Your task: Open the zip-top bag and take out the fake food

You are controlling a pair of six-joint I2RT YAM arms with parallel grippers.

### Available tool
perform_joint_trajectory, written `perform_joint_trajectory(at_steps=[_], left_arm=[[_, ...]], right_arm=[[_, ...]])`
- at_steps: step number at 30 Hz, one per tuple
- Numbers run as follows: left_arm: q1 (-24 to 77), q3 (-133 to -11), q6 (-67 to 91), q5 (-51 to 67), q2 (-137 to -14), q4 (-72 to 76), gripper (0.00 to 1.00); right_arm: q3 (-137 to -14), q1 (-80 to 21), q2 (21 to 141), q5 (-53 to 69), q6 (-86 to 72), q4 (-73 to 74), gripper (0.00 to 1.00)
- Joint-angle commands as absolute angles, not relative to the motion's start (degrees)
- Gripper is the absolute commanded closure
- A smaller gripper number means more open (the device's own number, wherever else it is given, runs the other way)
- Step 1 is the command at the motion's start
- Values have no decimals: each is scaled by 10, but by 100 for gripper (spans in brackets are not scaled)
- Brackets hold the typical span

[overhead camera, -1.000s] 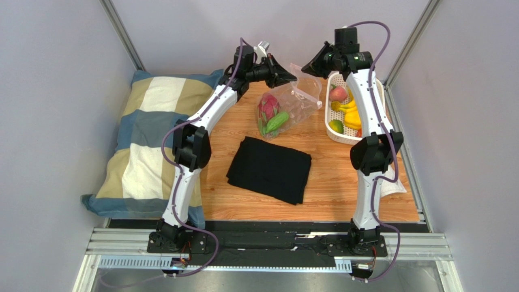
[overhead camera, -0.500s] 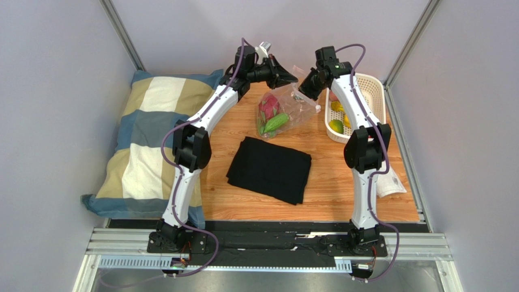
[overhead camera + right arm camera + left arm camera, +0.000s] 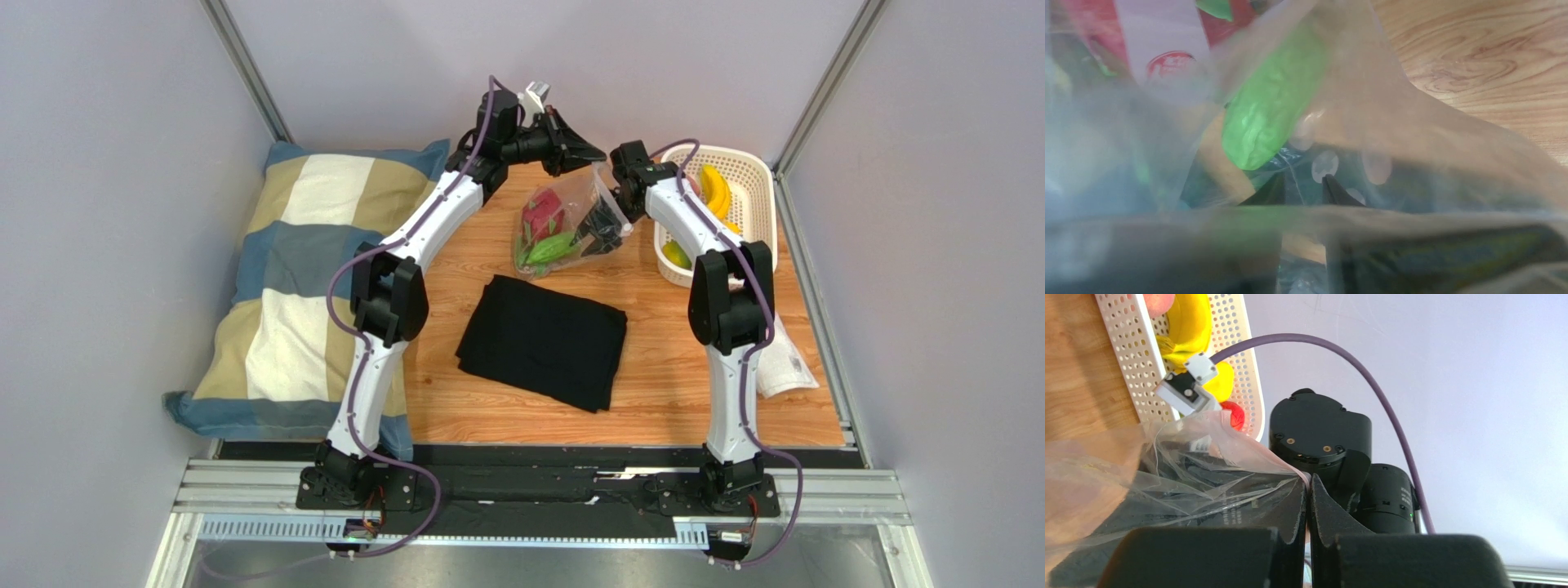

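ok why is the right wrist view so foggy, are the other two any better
Right wrist view: hazy because the lens looks through the zip-top bag film; only the green piece reads clearly. Left wrist view: bag edge crisp, basket sharp too. Top external view: even light, sharp.

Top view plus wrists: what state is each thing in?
zip-top bag, open, lifted by its rim.
left gripper, shut on the bag's rim.
right gripper, open, inside the bag.
green piece, inside the bag.
pink-red fruit, inside the bag.
banana, in the basket.
black cloth, folded flat.
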State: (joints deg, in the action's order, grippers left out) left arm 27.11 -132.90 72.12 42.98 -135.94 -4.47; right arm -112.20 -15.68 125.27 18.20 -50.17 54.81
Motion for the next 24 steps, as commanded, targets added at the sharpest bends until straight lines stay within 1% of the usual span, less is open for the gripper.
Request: perform_joint_trajectory(at_steps=[1, 2, 4, 5, 8, 11, 18, 24], left_arm=[[274, -1363, 762, 420, -1368, -4, 100], [274, -1361, 764, 420, -1369, 11, 100], [275, -1358, 761, 417, -1367, 11, 100], [275, -1355, 759, 418, -1365, 10, 100], [276, -1340, 752, 418, -1356, 7, 100], [275, -1311, 745, 418, -1340, 9, 100], [270, -1254, 706, 427, -1302, -23, 100], [261, -1230, 689, 426, -1287, -45, 100]], right_arm=[[-1122, -156, 1248, 215, -505, 501, 58], [-1134, -156, 1258, 221, -504, 497, 55], [-1144, -156, 1280, 240, -511, 491, 52], [-1148, -156, 1284, 243, -517, 487, 48], [-1142, -156, 1291, 248, -540, 462, 44], [-1139, -156, 1307, 255, -560, 445, 42], [-1149, -156, 1339, 260, -578, 416, 33], [-1147, -166, 1369, 257, -598, 380, 32]])
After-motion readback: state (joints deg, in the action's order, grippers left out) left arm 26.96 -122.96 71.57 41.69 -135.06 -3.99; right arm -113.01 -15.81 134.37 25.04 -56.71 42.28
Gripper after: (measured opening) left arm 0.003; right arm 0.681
